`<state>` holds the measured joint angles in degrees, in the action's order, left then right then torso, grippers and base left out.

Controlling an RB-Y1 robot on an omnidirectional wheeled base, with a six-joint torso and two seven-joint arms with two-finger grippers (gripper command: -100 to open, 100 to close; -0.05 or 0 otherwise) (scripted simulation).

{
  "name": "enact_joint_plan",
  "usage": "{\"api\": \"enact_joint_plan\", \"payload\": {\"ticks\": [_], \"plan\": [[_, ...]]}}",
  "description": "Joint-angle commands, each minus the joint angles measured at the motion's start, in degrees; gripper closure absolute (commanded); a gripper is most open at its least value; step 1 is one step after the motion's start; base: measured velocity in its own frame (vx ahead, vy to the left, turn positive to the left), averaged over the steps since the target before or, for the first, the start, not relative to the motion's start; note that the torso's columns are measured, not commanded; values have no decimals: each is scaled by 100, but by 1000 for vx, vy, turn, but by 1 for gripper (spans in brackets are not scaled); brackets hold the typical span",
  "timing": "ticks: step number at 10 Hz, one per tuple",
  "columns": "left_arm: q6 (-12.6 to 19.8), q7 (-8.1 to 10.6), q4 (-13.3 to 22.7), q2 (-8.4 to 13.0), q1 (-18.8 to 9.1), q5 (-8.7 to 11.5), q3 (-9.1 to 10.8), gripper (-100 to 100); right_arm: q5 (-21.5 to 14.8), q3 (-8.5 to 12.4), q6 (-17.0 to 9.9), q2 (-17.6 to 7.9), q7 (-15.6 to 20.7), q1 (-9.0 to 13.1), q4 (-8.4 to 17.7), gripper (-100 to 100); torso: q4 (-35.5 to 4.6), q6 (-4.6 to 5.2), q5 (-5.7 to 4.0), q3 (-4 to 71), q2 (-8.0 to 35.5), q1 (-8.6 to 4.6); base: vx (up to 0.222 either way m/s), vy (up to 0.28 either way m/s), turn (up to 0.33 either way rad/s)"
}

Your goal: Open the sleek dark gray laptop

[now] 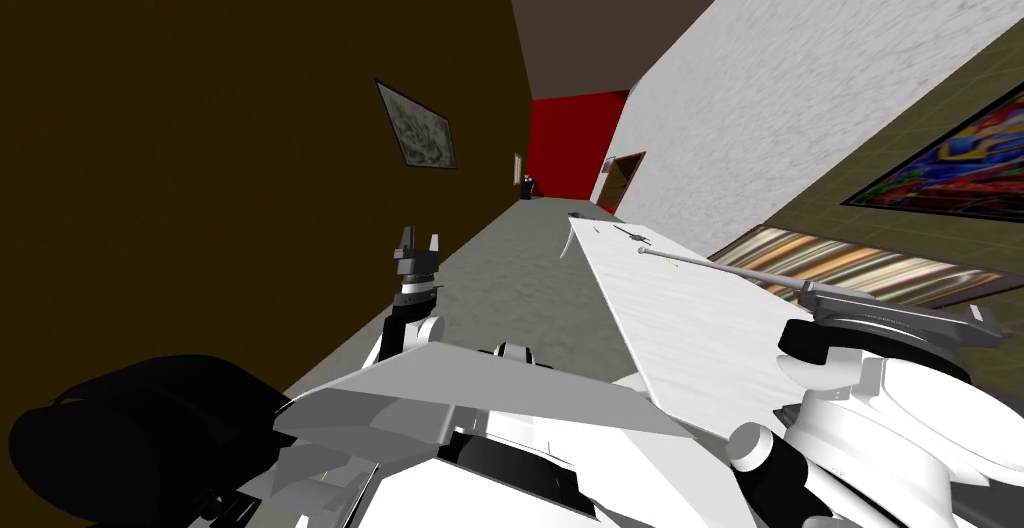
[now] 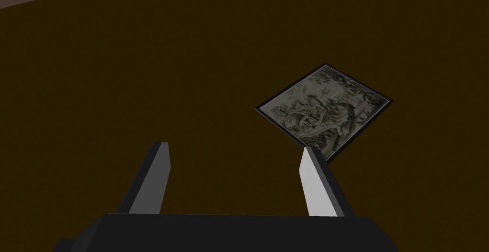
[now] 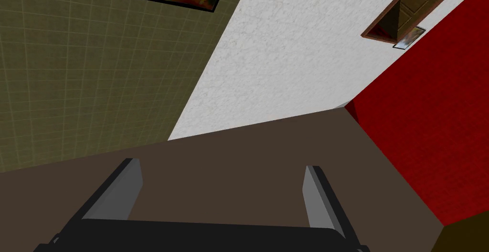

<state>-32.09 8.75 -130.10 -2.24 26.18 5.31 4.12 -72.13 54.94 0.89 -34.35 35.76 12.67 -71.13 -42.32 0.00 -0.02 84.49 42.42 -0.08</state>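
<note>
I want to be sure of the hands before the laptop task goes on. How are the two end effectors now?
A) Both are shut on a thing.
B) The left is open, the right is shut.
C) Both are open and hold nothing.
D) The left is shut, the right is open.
C: in their wrist views, the left end effector and the right end effector each stand wide open, gripping nothing.

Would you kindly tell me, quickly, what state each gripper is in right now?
Left gripper: open, holding nothing.
Right gripper: open, holding nothing.
</note>
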Motion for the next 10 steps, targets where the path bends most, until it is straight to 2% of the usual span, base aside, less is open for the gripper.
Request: {"api": "enact_joint_plan", "payload": {"ticks": [1, 2, 6, 7, 10], "plan": [[0, 0, 0, 0, 0, 0, 0, 0, 26, -250, 284, 13, 172, -80, -137, -100, -1, 1, 0, -1, 1, 3, -143, -97, 44], [0, 0, 0, 0, 0, 0, 0, 0, 26, -250, 284, 13, 172, -80, -137, -100, 2, 0, 1, 6, -10, 5, -95, -64, 13], [0, 0, 0, 0, 0, 0, 0, 0, 95, -710, 643, -6, 402, -202, -320, -100, 1, 0, 0, 2, -4, -1, -111, -57, 39], [0, 0, 0, 0, 0, 0, 0, 0, 95, -710, 643, -6, 402, -202, -320, -100, 1, 1, -2, 1, -4, -4, -99, -64, 21], [0, 0, 0, 0, 0, 0, 0, 0, 156, -1094, 941, -20, 591, -303, -470, -100, 4, -1, 2, 7, -11, 8, -124, -78, 41]]}}
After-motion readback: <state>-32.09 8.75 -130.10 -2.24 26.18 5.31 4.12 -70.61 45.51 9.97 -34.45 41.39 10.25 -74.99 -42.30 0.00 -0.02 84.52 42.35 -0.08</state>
